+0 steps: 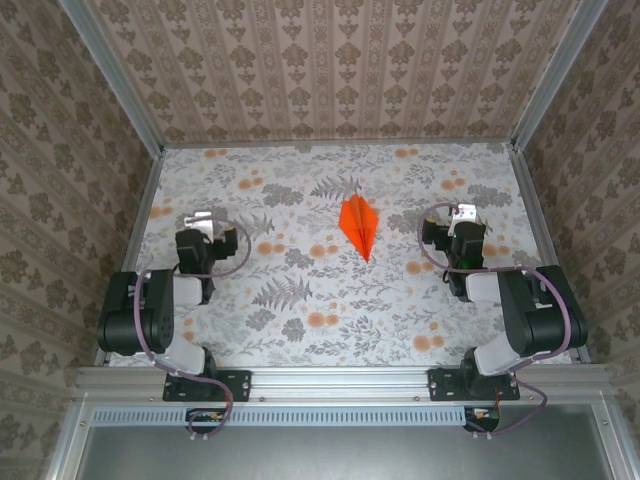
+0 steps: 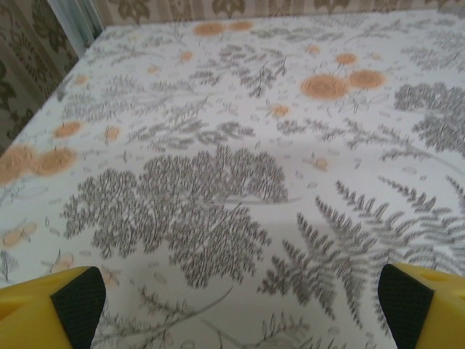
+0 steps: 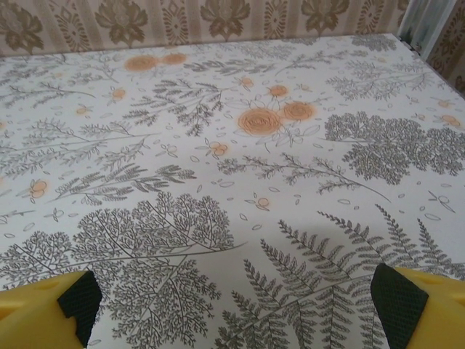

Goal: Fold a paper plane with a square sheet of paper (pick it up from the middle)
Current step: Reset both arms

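A floral-print worktop (image 1: 300, 320) spreads between the two arms. The left hand (image 1: 200, 220) sits at its left side and the right hand (image 1: 462, 214) at its right, both with jaws wide and holding nothing. The orange plane (image 1: 358, 226) lies flat between them, toward the far middle, well apart from either. A reach from here risks nudging the light dart across the print or springing its creases open. Pale orange blooms nearby could mislead a grasp. No container stands here.
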You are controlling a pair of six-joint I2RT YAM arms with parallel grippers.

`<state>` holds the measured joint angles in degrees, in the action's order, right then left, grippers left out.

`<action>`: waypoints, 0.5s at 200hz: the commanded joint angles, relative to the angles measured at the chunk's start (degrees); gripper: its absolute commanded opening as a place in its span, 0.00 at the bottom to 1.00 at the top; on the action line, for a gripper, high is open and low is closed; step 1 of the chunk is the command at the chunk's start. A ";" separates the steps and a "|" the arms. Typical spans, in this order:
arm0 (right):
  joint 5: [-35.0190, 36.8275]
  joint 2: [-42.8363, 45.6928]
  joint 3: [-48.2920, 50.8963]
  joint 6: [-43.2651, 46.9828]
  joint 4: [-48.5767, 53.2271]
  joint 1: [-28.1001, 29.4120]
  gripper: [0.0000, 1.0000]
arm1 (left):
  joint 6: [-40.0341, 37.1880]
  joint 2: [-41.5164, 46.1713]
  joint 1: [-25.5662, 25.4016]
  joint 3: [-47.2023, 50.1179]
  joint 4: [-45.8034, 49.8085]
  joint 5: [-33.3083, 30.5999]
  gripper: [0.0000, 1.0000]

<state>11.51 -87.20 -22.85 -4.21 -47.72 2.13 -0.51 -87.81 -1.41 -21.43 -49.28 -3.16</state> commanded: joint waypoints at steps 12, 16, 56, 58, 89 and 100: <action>-1.31 -0.55 0.12 0.96 -2.63 -0.20 1.00 | -1.81 0.00 -0.61 -1.41 -0.03 -2.42 1.00; -1.38 -0.67 0.11 0.96 -2.64 -0.20 1.00 | -1.97 0.00 -0.73 -1.42 -0.18 -2.46 1.00; -1.38 -0.63 0.08 0.96 -2.55 -0.20 1.00 | -2.30 -0.10 -1.02 -1.51 -0.06 -2.55 1.00; -1.33 -0.65 0.09 0.96 -2.62 -0.20 1.00 | -2.28 -0.13 -1.00 -1.46 -0.08 -2.55 1.00; -1.36 -0.52 0.15 0.96 -2.64 -0.19 1.00 | -2.22 -0.24 -0.79 -1.86 0.48 -1.89 1.00; -1.36 -0.43 0.34 1.00 -2.92 -0.20 1.00 | -2.13 -0.24 -0.79 -1.87 0.43 -1.85 1.00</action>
<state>11.27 -87.20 -22.85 -4.19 -48.27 2.13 -1.39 -87.81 -2.22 -21.89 -49.04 -4.95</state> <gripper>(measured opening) 0.997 0.996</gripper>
